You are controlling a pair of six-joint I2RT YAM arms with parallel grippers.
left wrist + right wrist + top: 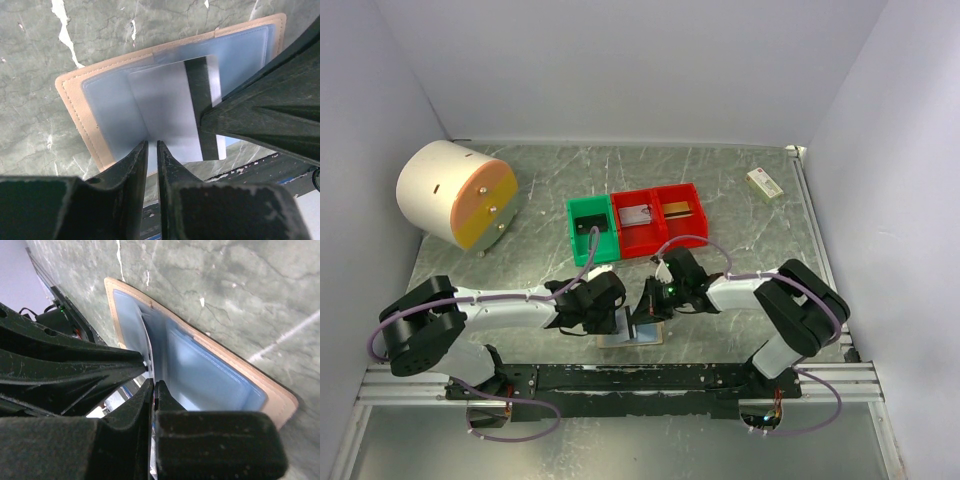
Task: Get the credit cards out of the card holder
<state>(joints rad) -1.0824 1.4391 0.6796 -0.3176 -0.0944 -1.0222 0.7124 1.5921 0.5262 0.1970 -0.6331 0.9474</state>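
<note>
The tan card holder (632,338) lies open near the table's front edge, its pale blue pockets (107,112) facing up. A silver-grey credit card (165,110) with a dark stripe sticks partway out of a pocket. My left gripper (152,145) has its jaws pinched, with only a slit between them, on the holder's near edge. From the right, my right gripper (154,385) is shut on the thin edge of the card (151,356). In the top view the left gripper (608,318) and right gripper (648,310) meet over the holder.
A green bin (592,228) and two red bins (660,218) stand behind the holder; one red bin holds a silver card (636,215), the other a gold one (677,209). A white cylinder with an orange face (455,193) lies back left. A small white-and-green box (764,182) lies back right.
</note>
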